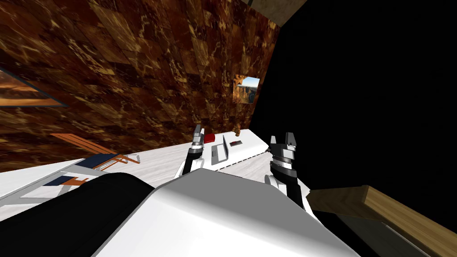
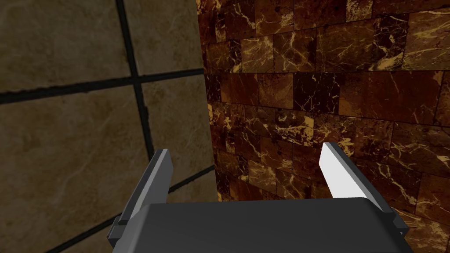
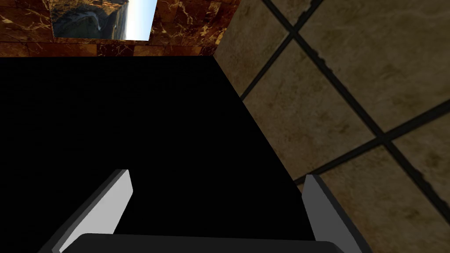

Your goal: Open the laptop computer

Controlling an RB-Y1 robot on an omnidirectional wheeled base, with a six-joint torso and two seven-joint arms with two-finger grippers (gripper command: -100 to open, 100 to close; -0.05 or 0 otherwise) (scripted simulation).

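Left gripper and right gripper hover wide, empty; neither touches the small grey laptop on the white desk. Opening apparently remains.

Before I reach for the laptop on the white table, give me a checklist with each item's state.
1. Left gripper open, nothing held: ok.
2. Right gripper open, nothing held: ok.
3. Laptop in sight on the table: ok.
4. A gripper aimed at the laptop: not ok, both point upward.
5. Lid's present angle: cannot tell.
6. Red object beside laptop clear of path: cannot tell.
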